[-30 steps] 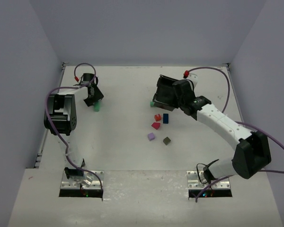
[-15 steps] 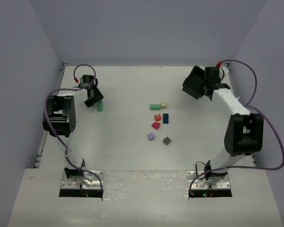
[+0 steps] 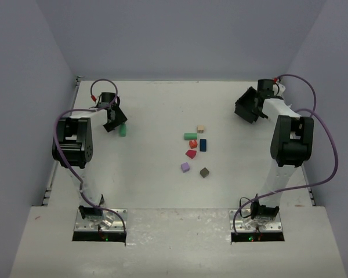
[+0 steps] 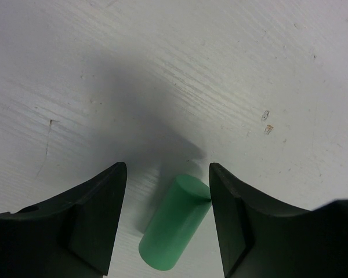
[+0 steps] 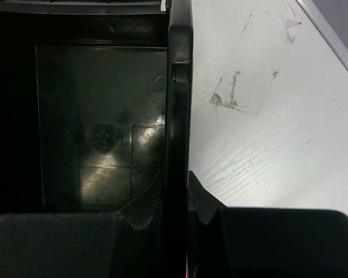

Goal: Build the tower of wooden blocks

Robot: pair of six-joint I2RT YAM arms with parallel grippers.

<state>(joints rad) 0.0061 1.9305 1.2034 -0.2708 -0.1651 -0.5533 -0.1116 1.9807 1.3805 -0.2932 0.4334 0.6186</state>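
**While the right arm grips the bin, the left fingers straddle the green cylinder**

Since nothing is stacked yet, the build is judged to be at its first pick. Left gripper (image 4: 167, 169) hangs low over the table (image 4: 232, 69) at the far left, fingers spread. Green cylinder (image 4: 175, 231) lies on its side between them, near the fingertips.

- Its long axis runs skew across the gap, not square to it. The near end points towards the left finger and the far end is just beside the right finger's inner face. Contact there cannot be told.
- Judgement: closing now would pinch it slantwise, and it may roll or swing. A small wrist turn first looks wise.

The other wood blocks (image 3: 193, 143) sit mid-table between the two arms, well apart from the cylinder, each lying singly.

- Farthest: tan block (image 3: 200, 129), green block (image 3: 190, 136).
- Middle: blue block (image 3: 203, 145), two red blocks (image 3: 191, 154).
- Nearest the bases: purple block (image 3: 185, 167), dark block (image 3: 205, 172).

No object lies between cylinder and cluster. The left arm is much the nearer to the cylinder.

Right gripper (image 5: 175, 197) is at the far right, clamped on one wall of the black bin (image 5: 98, 133), well apart from the cluster.
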